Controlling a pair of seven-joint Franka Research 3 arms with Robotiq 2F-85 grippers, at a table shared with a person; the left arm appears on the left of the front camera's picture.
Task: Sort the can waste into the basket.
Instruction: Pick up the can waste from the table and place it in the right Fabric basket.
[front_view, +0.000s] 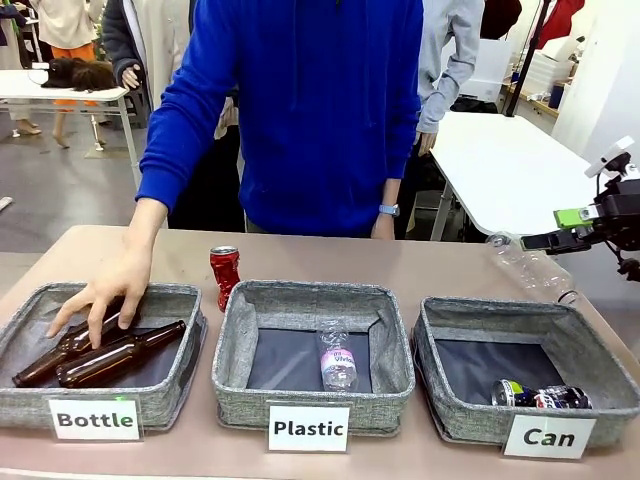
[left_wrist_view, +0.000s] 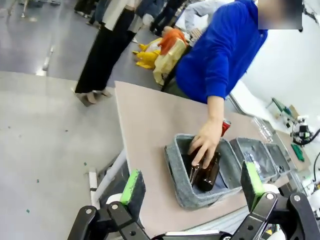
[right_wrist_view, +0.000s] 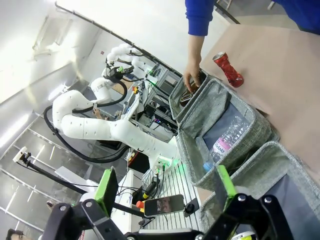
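Note:
The dented red can (front_view: 224, 273) stands upright on the table behind the "Plastic" bin, and also appears in the left wrist view (left_wrist_view: 225, 127) and the right wrist view (right_wrist_view: 228, 70). The dark printed can (front_view: 540, 396) lies inside the grey "Can" basket (front_view: 430, 330) at the right. My right gripper (front_view: 555, 230) hovers open above the table's right edge, beyond the "Can" basket; its fingers (right_wrist_view: 106, 186) stand wide apart with nothing between them. My left gripper (left_wrist_view: 192, 185) is open and empty, high off the table's left end.
A person in blue reaches a hand (front_view: 105, 290) into the "Bottle" bin (front_view: 20, 400) onto two brown bottles (front_view: 110, 355). The "Plastic" bin (front_view: 232, 340) holds one clear bottle (front_view: 338, 362). Another clear bottle (front_view: 525, 265) lies on the table at the right.

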